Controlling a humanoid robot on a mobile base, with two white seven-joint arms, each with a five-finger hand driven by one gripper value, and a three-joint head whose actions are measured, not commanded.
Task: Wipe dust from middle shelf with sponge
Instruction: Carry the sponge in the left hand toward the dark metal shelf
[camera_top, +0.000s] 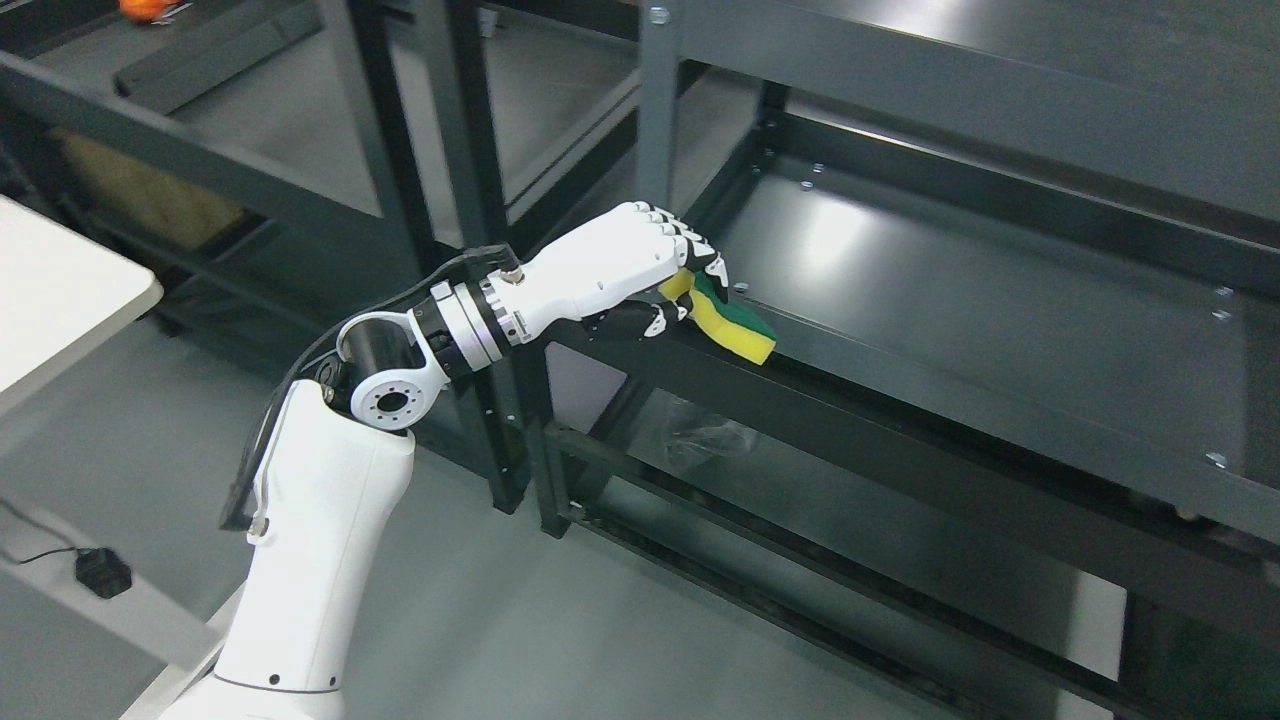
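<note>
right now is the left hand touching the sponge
Touching. The head view shows the left hand with fingers curled over the top of the sponge and the thumb underneath, no gap.

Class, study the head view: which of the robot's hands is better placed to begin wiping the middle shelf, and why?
The left hand. It already grips the sponge at the front left edge of the middle shelf, so it probably only needs to sweep across. The right hand is not in view.

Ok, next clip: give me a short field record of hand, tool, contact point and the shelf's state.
active hand: left hand, white, fingers curled around the tool
tool: yellow-and-green sponge
contact: sponge at front left edge of the dark metal middle shelf
shelf contents: none visible
right hand: not in view
</note>
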